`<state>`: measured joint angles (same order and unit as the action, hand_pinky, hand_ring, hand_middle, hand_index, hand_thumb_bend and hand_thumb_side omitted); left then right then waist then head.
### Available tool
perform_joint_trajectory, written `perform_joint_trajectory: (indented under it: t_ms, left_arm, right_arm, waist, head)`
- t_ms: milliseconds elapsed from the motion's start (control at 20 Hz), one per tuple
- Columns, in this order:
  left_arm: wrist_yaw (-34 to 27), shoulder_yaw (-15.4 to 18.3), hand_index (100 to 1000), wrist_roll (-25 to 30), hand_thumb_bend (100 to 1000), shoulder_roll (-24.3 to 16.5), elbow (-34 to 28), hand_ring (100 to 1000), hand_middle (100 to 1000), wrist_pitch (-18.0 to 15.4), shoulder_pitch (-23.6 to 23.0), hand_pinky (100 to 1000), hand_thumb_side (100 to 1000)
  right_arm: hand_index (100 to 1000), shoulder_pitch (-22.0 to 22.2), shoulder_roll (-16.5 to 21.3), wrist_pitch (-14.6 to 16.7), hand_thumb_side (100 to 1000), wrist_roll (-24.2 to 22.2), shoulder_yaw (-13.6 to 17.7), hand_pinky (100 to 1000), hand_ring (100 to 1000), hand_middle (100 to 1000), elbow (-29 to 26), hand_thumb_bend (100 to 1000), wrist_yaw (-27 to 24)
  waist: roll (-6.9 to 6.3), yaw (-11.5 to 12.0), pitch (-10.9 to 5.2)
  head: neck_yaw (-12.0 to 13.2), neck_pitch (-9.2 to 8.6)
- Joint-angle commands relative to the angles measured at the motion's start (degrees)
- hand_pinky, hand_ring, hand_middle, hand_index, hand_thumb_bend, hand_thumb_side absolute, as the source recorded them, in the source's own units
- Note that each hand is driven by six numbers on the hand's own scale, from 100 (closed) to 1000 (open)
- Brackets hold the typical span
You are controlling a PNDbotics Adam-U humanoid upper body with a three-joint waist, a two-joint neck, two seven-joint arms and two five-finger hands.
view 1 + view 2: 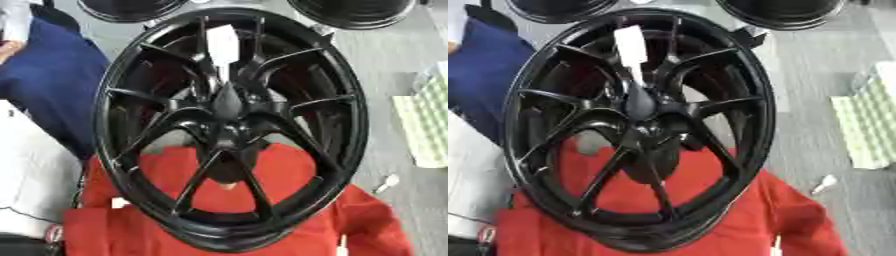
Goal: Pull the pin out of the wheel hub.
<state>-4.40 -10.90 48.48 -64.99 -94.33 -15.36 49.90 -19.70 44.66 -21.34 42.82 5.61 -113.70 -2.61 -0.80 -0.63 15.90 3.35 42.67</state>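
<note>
A large black spoked wheel hub (122, 150) stands tilted on a red cloth (289, 175) and fills most of both views. From its centre a dark tapered pin (227, 98) sticks out toward me. A white tag (221, 42) rises above the pin on a thin stem. Neither of my hands shows in either view.
Two more black rims (131, 9) (785, 12) lie at the top edge. A blue cloth (44, 75) and a white cloth (31, 170) are on the left. A pale green and white pad (424, 125) lies at the right, and a small white object (385, 183) on the grey floor.
</note>
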Motion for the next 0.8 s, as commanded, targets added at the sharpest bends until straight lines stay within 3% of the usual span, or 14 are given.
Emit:
perform_joint_trajectory:
  t_ms: [50, 650, 750, 800]
  left_arm:
    - [0.4, 0.19, 825, 3.49, 100, -0.93, -0.54, 785, 719, -3.8, 1.08, 846, 430]
    - [3.23, -3.82, 842, 3.49, 100, 0.83, 0.47, 795, 732, -4.42, 3.27, 846, 466]
    - [3.76, -4.97, 842, 3.49, 100, 1.42, 0.61, 796, 732, -4.84, 3.82, 847, 453]
    - [3.82, -5.45, 844, 3.49, 100, 1.88, 0.87, 801, 737, -5.06, 4.28, 849, 403]
  right_arm:
    - [659, -0.87, 1.32, -8.76, 195, 9.15, 0.47, 715, 571, 512, -0.9, 100, 0.49]
    - [658, -1.0, 0.8, -8.46, 202, 9.15, 0.58, 714, 570, 511, -0.9, 100, 0.32]
    - [658, -1.09, 0.73, -8.37, 203, 9.15, 0.52, 714, 569, 511, -0.9, 100, 0.3]
    - [658, -1.13, 0.7, -8.33, 203, 9.15, 0.47, 714, 569, 511, -0.9, 100, 0.29]
  waist:
    - [-0.07, -0.02, -0.9]
    - [-0.22, -0.32, -0.71]
    - [-0.28, -0.43, -0.72]
    - [-0.29, -0.47, -0.75]
  head:
    - [0.05, -0.47]
    - [-0.1, -0.93]
    - [-0.13, -1.05]
    - [-0.18, -1.1]
